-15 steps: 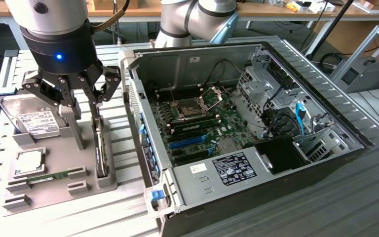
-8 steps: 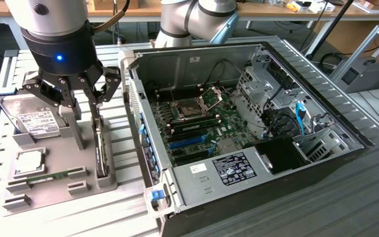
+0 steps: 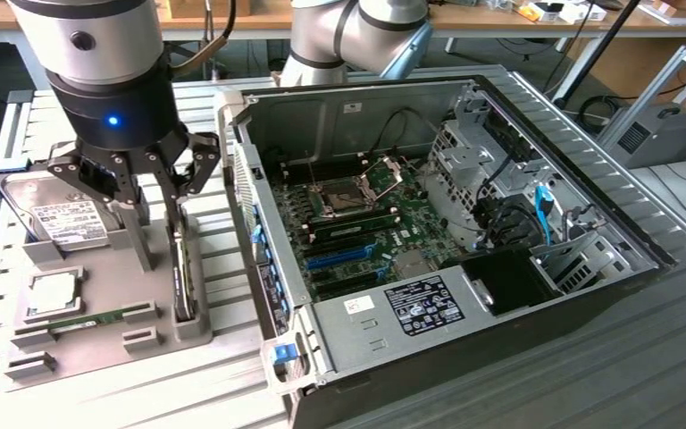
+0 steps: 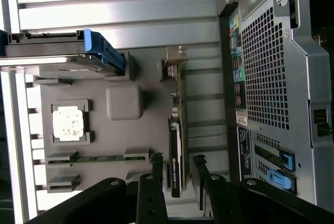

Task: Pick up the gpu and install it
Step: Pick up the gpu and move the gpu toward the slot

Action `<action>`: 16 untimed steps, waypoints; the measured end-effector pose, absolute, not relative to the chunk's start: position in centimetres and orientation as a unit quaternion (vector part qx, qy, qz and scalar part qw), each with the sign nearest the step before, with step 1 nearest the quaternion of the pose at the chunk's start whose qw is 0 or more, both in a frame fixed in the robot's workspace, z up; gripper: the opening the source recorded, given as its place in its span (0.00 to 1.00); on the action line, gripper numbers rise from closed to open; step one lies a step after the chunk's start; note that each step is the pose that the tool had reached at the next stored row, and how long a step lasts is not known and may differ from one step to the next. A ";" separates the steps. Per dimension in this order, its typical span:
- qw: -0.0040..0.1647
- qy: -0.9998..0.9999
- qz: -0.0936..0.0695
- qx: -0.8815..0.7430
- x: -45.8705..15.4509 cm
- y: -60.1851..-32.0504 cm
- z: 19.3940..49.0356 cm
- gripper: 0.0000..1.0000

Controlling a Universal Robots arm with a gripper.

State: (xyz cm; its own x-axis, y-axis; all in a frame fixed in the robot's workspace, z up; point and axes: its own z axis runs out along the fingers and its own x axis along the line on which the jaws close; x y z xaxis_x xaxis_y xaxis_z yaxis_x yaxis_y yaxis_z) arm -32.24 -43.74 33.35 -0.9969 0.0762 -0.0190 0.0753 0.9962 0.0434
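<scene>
a: claw hangs over the gpu. fingers are apart, one each side of the card, not pinching it. the card stands on edge in the grey tray, in the slot nearest the pc case.
b: risk?
a: in the wrist view the card looks closer to one finger. if the claw shuts like that, i'd expect it to shove the card sideways in its slot, or bite the cooler instead of the board. a skewed grip could cock the card on a lift.
b: anything in the way?
a: grey post just beside the gpu, on the side away from the case. hard drive, cpu and memory stick are farther from the case again. the case wall is near the card's other side. inside the case the blue slots look free, with the cables apart from them.
</scene>
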 end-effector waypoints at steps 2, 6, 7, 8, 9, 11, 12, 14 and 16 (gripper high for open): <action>0.010 0.999 0.021 0.038 -32.2 -43.7 32.9 0.36; 0.010 0.999 0.021 0.038 -32.2 -43.7 32.1 0.36; 0.010 0.999 0.021 0.038 -32.2 -43.7 31.8 0.36; 0.010 0.999 0.021 0.038 -32.2 -43.7 31.7 0.36; 0.010 0.999 0.021 0.038 -32.2 -43.7 31.6 0.36; 0.010 0.999 0.021 0.038 -32.2 -43.7 31.4 0.36; 0.010 0.999 0.021 0.038 -32.2 -43.7 31.2 0.36; 0.010 0.999 0.021 0.038 -32.2 -43.7 31.0 0.36; 0.010 0.999 0.021 0.038 -32.2 -43.7 30.7 0.36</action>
